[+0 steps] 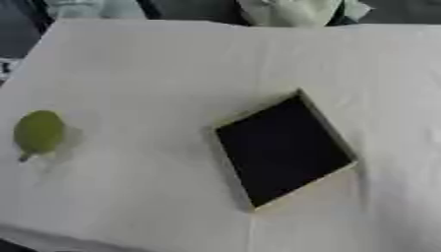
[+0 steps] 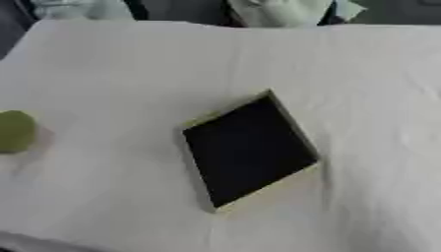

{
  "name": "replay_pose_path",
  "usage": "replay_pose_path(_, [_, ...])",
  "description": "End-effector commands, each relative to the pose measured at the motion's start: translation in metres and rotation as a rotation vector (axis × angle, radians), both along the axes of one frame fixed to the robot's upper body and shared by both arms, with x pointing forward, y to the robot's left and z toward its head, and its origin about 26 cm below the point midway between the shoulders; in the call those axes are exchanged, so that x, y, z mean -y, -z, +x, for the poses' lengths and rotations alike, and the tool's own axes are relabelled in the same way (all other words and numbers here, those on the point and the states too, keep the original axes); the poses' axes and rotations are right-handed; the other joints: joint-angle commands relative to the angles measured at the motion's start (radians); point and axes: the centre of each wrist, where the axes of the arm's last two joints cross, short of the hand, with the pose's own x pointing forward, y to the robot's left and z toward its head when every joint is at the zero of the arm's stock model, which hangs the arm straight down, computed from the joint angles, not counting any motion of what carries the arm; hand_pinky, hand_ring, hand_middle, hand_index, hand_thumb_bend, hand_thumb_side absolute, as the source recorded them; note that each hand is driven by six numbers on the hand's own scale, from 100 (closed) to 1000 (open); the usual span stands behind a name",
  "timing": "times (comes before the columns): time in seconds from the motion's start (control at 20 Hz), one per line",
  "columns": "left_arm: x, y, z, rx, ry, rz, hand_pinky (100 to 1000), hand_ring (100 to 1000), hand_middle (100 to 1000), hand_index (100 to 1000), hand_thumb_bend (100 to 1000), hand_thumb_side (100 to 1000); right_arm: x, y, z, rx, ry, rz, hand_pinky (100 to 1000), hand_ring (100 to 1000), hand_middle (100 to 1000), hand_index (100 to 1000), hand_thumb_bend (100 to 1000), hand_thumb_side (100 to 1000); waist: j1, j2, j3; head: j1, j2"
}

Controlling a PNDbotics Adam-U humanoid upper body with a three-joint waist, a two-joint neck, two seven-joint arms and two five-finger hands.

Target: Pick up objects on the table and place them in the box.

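A green, pear-like fruit [image 1: 39,133] lies at the left side of the table, its narrow end pointing toward the front. To its right, near the middle, sits a shallow box [image 1: 337,137] with pale rims and a dark inside; nothing shows in it. The box is turned at an angle to the table's edges. A wide stretch of cloth separates the fruit from the box. Neither of my hands appears in either eye view.
A pale cloth [image 1: 155,59] covers the whole table and is lightly creased. Light-coloured soft items [image 1: 289,11] lie beyond the far edge. The table's far left corner shows at the upper left.
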Motion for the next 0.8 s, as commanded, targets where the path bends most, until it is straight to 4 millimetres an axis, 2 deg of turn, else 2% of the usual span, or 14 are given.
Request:
replay_pose_path(0.05, [-0.007, -0.017, -0.005, 0.031, -0.021, 0.053, 502, 757, 659, 670, 100, 408, 0.0, -0.011, -0.006, 0.038, 0.006, -0.038, 726, 809, 692, 878, 100, 570, 0.002, -0.016, 0.0, 0.002, -0.006])
replay_pose_path(0.25, [-0.011, -0.018, -0.005, 0.03, -0.029, 0.081, 511, 767, 664, 676, 100, 392, 0.001, -0.012, -0.006, 0.038, 0.006, -0.039, 726, 809, 691, 878, 100, 570, 0.004, -0.016, -0.001, -0.003, -0.006])
replay_pose_path(0.4, [-0.018, -0.019, -0.005, 0.017, -0.049, 0.136, 536, 789, 680, 692, 100, 348, 0.001, -0.012, -0.006, 0.038, 0.008, -0.043, 726, 809, 691, 878, 100, 570, 0.007, -0.015, -0.002, -0.009, -0.005])
replay_pose_path(0.8, [-0.053, -0.023, -0.005, -0.053, -0.173, 0.374, 606, 835, 733, 752, 100, 259, 0.002, -0.012, -0.006, 0.035, 0.015, -0.057, 726, 810, 691, 879, 100, 569, 0.017, -0.014, -0.001, -0.028, 0.004])
